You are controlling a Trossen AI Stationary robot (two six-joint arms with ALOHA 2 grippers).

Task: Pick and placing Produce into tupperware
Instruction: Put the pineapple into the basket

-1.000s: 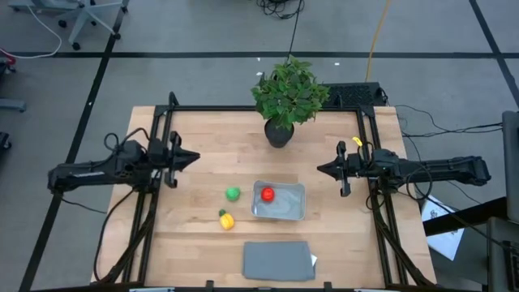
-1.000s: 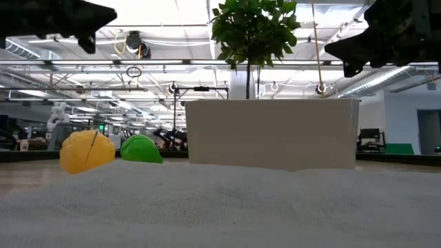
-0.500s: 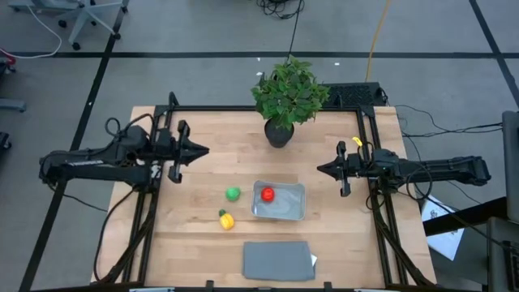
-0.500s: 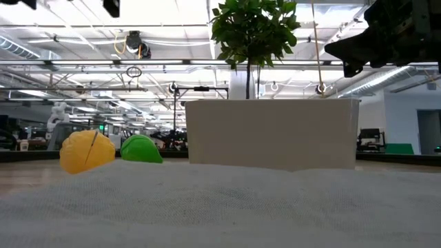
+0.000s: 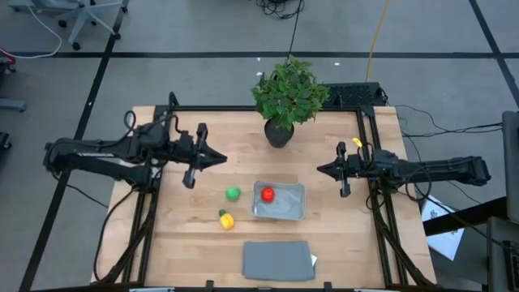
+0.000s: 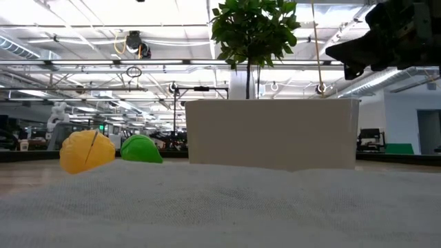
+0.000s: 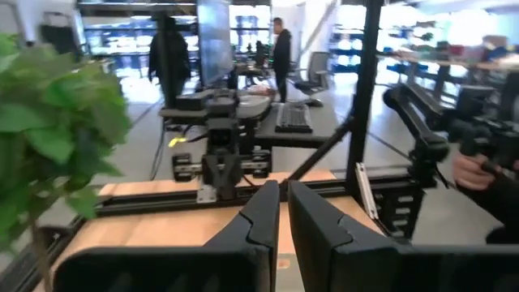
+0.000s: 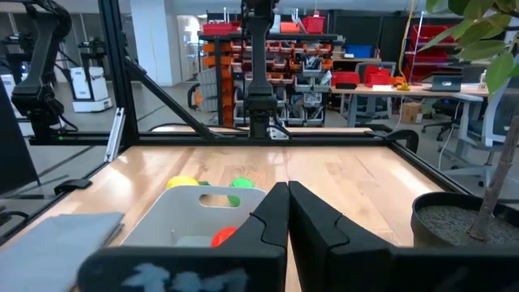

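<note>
Tupperware point(image 5: 279, 201) sits near the middle of the wooden surface point(image 5: 211, 130), long axis running left-right in the overhead shot, open side up. Produce count is three: the red piece point(image 5: 268, 194) is inside the container at its left end, the green one point(image 5: 233, 193) is just outside its left wall, and the yellow one point(image 5: 226, 219) with the green tip sits a bit nearer the front edge, tip aimed up-left toward the back, so it lies on a diagonal. One flat grey rectangle point(image 5: 278, 260) lies near the front edge, one potted plant point(image 5: 287, 96) stands at the back. Compared with a second ago, the left arm has swung inward: the left pincer point(image 5: 220, 159) now hovers further over the surface, behind the green piece, and it has gone out of the low view's top corner. Its fingers are nearly together with nothing between them. The right pincer point(image 5: 321, 169) hasn't budged, closed and empty, over the right side. Produce and container haven't shifted either.
</note>
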